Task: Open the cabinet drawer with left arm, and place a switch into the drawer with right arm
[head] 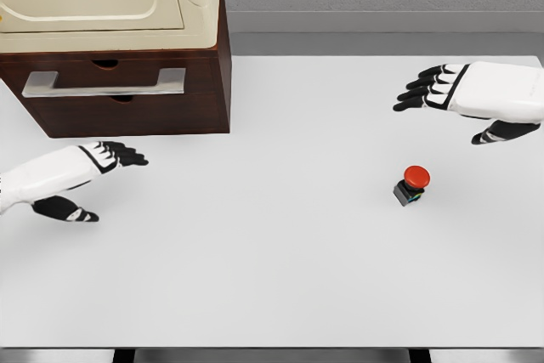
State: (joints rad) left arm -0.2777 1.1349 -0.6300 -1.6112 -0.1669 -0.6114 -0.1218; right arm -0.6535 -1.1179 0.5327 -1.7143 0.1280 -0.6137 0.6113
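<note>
The white counter [272, 278] fills nearly the whole frame, running from the grey wall at the top down to the bottom edge. In the upper left corner sits the cabinet [161, 112], dark brown wood with a cream-coloured top, and its drawer [106, 74] is flush with the front, fully closed. Across that drawer front runs a long silver handle [104, 83], lying level, with nothing touching it.

At the left edge, just below the cabinet, there's the left hand [81, 178], white shell with black fingers. The fingers are stretched out flat and pointing to the right, the thumb hanging below them, and they hold nothing. It hovers near the cabinet's lower front but clear of it, and well below the handle.

Over at the upper right, the right hand [463, 95] comes in from the right edge, fingers extended and pointing left, thumb set apart underneath (again empty, nothing between the fingers).

And the smallest piece on the counter: the switch [411, 186], a round red button on a small dark base, standing in the right half of the frame, well right of centre. It sits below and slightly left of the right hand, apart from it, and well apart from the cabinet.
</note>
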